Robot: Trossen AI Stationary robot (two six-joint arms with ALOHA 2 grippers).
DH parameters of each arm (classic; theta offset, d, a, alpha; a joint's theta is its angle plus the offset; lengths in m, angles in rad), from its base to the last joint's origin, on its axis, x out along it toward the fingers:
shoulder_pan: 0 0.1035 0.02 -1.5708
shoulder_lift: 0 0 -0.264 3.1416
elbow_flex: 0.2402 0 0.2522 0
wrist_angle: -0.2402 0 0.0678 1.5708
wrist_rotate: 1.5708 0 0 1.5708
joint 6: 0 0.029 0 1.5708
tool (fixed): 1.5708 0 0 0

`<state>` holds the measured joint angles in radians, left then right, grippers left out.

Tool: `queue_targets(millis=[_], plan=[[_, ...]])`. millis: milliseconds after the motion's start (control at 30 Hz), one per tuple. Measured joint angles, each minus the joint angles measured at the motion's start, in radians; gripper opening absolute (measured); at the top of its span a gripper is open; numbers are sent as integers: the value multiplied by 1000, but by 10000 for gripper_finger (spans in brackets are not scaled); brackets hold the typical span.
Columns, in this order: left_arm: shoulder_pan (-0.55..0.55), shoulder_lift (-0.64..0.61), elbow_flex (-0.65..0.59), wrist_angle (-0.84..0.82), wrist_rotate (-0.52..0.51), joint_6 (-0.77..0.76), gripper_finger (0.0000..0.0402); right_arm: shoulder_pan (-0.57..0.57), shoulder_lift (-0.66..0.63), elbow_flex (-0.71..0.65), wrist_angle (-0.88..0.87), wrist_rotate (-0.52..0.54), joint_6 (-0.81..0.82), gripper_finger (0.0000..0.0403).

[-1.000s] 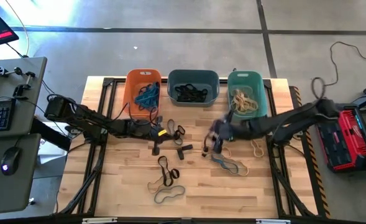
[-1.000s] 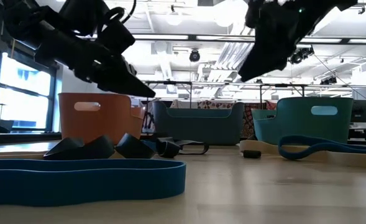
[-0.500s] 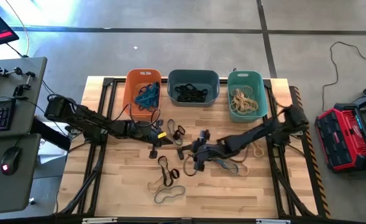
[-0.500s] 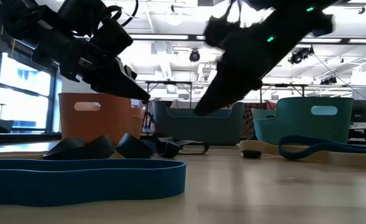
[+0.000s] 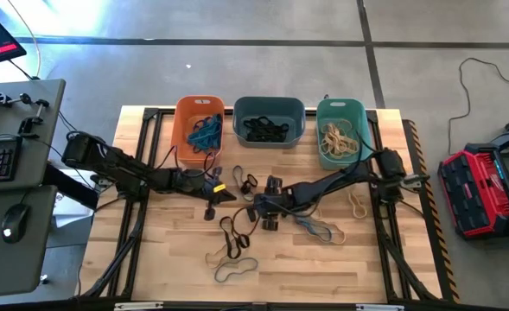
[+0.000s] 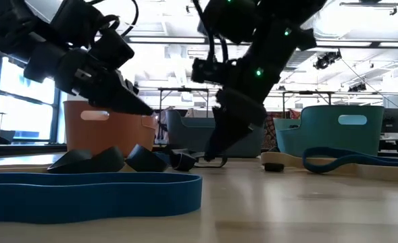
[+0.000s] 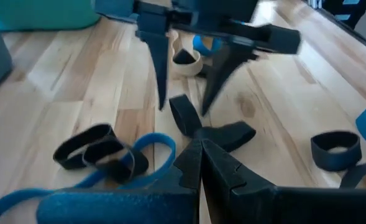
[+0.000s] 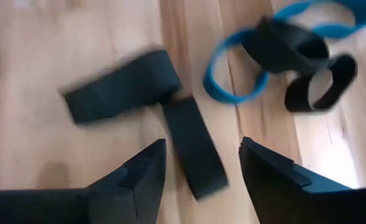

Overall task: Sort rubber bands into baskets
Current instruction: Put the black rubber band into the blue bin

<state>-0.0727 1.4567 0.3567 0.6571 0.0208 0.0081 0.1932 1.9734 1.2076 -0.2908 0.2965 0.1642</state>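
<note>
Now the right gripper [image 5: 260, 210] sits just left of centre in the high view, jaws about half open and pointed down over a flat black band [image 8: 144, 84] on the wood, fingers [image 8: 132, 179] either side of it, so this looks like the set-up for a pick. Nothing is between them yet. The left gripper [image 5: 222, 195], slightly up and left of it, has its jaws pressed together and carrying nothing, tip aimed at the same dark band [image 7: 223, 133], perhaps pinning or just waiting close. Along the top edge of the table stand the three tubs: orange basket [image 5: 182, 138] with blue loops, slate basket [image 5: 297, 134] with dark ones, teal basket [image 5: 365, 147] with tan ones. So a black band likely goes to the middle tub. More loose bands [image 5: 235, 271] lie lower centre, a blue one [image 5: 314, 228] to the right.
</note>
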Motion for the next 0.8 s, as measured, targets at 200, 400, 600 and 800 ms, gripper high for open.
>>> queue_targets(millis=[200, 400, 600, 800], plan=[[0, 0, -10, 1, -2, -9, 0, -49, 7, 0, -38, -98, -34, 142], [-1, 0, -10, 8, -3, -24, 0, -62, -9, 47, -72, -101, -74, 31], [-8, 0, -10, 10, -3, -24, 0, -64, -36, 188, -257, 3, -103, 15], [-10, 0, -10, 37, -4, -14, 0, -138, -64, 308, -393, 187, -97, 4]])
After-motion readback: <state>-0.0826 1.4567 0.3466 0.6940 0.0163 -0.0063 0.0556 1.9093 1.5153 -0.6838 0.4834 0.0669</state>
